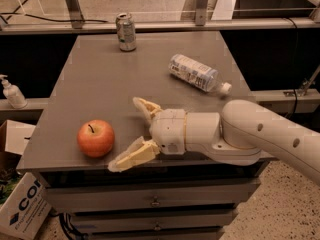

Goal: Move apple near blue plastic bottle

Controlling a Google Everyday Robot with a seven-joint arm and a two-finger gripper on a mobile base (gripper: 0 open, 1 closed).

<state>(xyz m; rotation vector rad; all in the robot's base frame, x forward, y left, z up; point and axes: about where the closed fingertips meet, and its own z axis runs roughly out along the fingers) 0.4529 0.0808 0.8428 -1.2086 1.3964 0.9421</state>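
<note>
The apple [95,138], red-orange with a short dark stem, sits near the front left corner of the grey table [100,79]. My gripper [131,133] is open just to the right of the apple, low over the table, its two pale fingers [134,155] spread towards it and not touching it. The blue plastic bottle [196,73], clear with a pale printed label and white cap, lies on its side at the table's right, behind my arm.
A silver drink can [125,31] stands at the table's far edge. A small white pump-top bottle [12,92] stands on a ledge to the left. A cardboard box [22,204] sits on the floor at lower left. Drawers [155,201] lie below the tabletop.
</note>
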